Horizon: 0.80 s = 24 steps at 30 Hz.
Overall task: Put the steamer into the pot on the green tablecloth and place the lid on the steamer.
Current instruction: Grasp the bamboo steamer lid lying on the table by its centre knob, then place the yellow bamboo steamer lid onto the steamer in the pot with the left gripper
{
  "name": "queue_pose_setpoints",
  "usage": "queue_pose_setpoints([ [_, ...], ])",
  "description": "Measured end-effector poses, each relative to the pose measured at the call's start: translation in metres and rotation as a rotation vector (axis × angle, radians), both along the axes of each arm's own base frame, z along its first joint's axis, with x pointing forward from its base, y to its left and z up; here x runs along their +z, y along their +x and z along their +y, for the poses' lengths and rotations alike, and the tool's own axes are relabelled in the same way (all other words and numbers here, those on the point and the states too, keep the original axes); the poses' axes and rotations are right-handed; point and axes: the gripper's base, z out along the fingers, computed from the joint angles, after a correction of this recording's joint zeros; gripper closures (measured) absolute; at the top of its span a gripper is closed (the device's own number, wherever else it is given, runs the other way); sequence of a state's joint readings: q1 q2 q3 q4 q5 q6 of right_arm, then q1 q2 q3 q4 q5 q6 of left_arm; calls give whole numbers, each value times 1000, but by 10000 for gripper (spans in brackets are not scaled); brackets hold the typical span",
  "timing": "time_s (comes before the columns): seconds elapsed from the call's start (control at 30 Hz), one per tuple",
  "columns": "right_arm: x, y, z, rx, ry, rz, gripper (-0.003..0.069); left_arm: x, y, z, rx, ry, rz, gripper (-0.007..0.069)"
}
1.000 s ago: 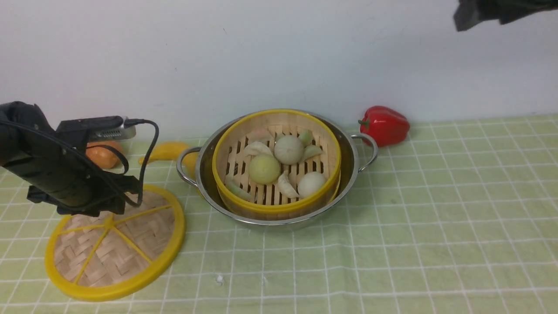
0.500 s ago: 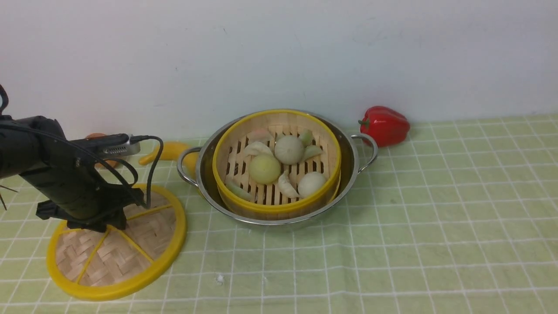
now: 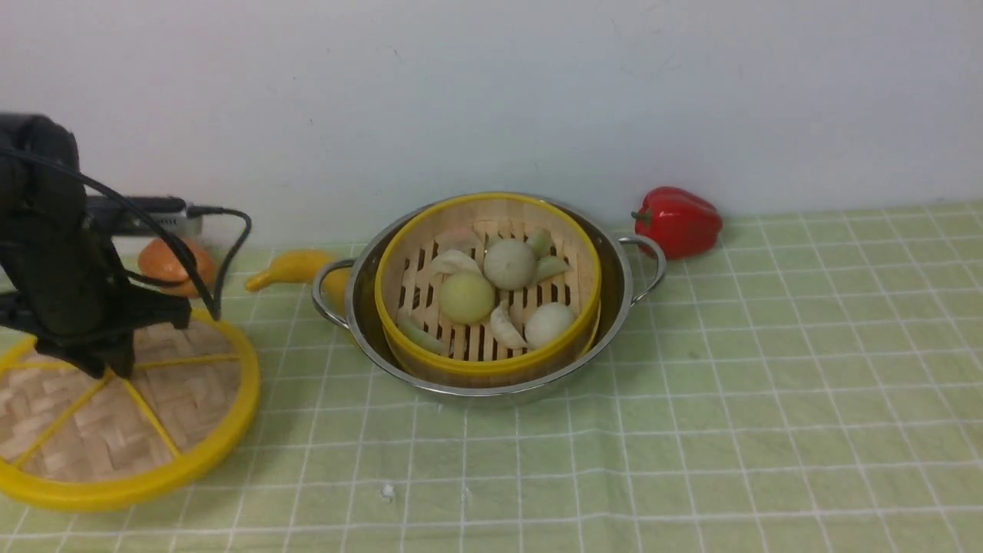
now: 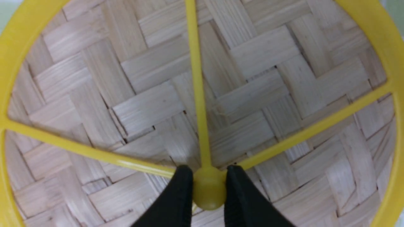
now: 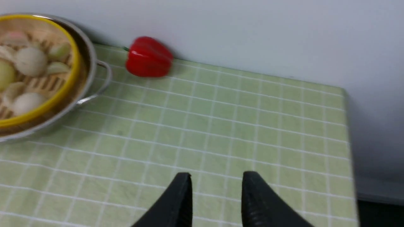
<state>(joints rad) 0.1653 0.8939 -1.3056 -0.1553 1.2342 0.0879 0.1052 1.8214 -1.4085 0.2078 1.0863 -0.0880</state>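
The steamer [image 3: 476, 367] sits inside the steel pot [image 3: 616, 286] on the green tablecloth [image 3: 768, 384] and holds buns and dumplings. The lid [image 3: 180, 399] is at the far left, tilted and raised off the cloth. My left gripper [image 3: 104, 362] is shut on the lid's yellow centre knob. In the left wrist view its fingers [image 4: 208, 178] pinch the knob and the lid [image 4: 151, 104] fills the frame. My right gripper [image 5: 216, 183] is open and empty above bare cloth [image 5: 221, 126], right of the pot [image 5: 91, 64] and steamer [image 5: 68, 82]. It does not show in the front view.
A red pepper [image 3: 677, 220] lies behind and right of the pot, near the wall; it also shows in the right wrist view [image 5: 148, 57]. An orange [image 3: 170, 265] and a yellow banana-like fruit [image 3: 296, 269] lie at the back left. The cloth's right edge [image 5: 347, 132] is near my right gripper.
My left gripper has carried the lid left and up, so it looks larger and runs off the left edge. The right arm has left the front view's top right.
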Motion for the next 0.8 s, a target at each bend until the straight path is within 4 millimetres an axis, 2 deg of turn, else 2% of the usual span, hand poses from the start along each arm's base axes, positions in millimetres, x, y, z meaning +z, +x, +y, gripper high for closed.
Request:
queue_pose_setpoints([
  [0.07, -5, -8, -6, -42, -28, -7, 413, 43, 5, -3, -1, 23, -79, 508],
  [0.1, -5, -8, -6, -43, -26, -9, 413, 46, 5, -4, -3, 24, -86, 508],
  [0.13, -6, -11, -9, -64, -34, -13, 413, 70, 10, -17, -51, 21, -138, 508],
  [0.2, -6, -12, -9, -71, -35, -16, 413, 81, 14, -30, -86, 10, -170, 508],
  [0.23, -6, -13, -9, -77, -30, -17, 413, 94, 20, -58, -160, -19, -219, 508],
  [0.27, -6, -13, -10, -77, -31, -17, 413, 95, 20, -62, -169, -23, -223, 508],
  [0.3, -6, -12, -9, -78, -28, -16, 414, 99, 25, -96, -251, -54, -248, 508],
  [0.37, -7, -12, -9, -76, -22, -15, 414, 96, 30, -127, -322, -74, -256, 508],
  [0.4, -7, -12, -9, -75, -20, -13, 414, 90, 33, -149, -369, -87, -260, 508],
  [0.47, -7, -12, -8, -74, -18, -12, 414, 79, 39, -179, -426, -103, -268, 508],
  [0.5, -7, -12, -8, -74, -18, -12, 414, 78, 39, -182, -429, -104, -266, 508],
  [0.53, -7, -12, -8, -74, -18, -12, 414, 68, 45, -204, -466, -115, -271, 508],
  [0.67, -8, -12, -8, -74, -16, -10, 414, 46, 55, -240, -520, -128, -267, 508],
  [0.8, -8, -12, -8, -74, -12, -9, 414, 26, 65, -258, -545, -129, -258, 508],
])
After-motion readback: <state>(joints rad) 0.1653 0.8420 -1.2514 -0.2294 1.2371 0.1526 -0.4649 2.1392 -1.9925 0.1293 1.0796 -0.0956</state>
